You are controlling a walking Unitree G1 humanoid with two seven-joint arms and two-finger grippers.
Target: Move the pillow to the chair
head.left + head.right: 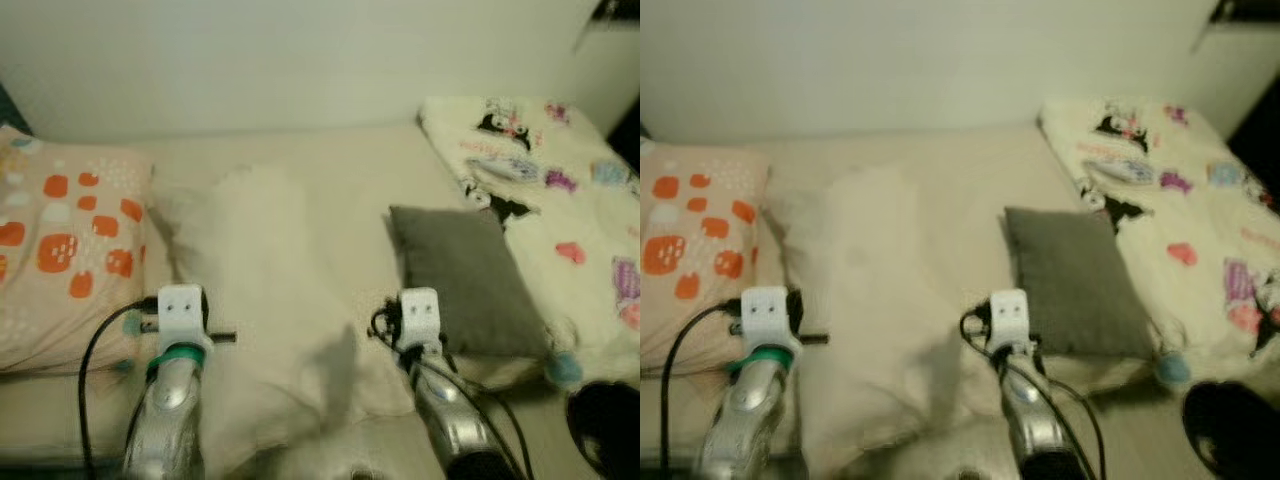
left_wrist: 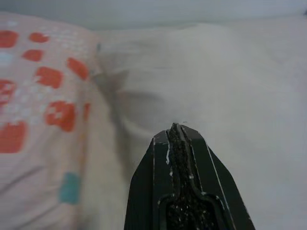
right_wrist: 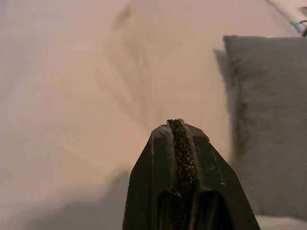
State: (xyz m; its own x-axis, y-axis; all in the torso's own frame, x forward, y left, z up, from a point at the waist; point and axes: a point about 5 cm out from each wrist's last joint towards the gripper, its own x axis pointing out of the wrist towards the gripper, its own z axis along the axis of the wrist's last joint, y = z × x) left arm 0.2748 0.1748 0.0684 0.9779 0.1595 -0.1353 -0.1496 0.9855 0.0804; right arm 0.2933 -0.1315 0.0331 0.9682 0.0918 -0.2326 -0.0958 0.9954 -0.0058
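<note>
A: Progress?

B: Nothing done yet, by the look of it. Left gripper has both fingers pressed flat together, nothing between them. Right gripper is the same, pads closed tight and empty. No chair to be seen, so grasp, lift and carry all remain.

A: Which pillow?

B: Can't say for sure. Just ahead of the left gripper, between the two arms, lies a white fluffy pillow, the likeliest target since both claws flank it. Beyond the right gripper's outer side sits a grey cushion, near its tip but apart. On the left gripper's outer side is a peach pillow with orange patches, just beside the white one.

A: Arm pose?

B: Both silver forearms reach forward and low over the cream bed sheet, wrists level, fingers pointing ahead at the bedding. Neither tip is touching fabric as far as the wrist views show.

A: Anything further out?

B: A cartoon-print blanket past the grey cushion, well off from the right claw.
</note>
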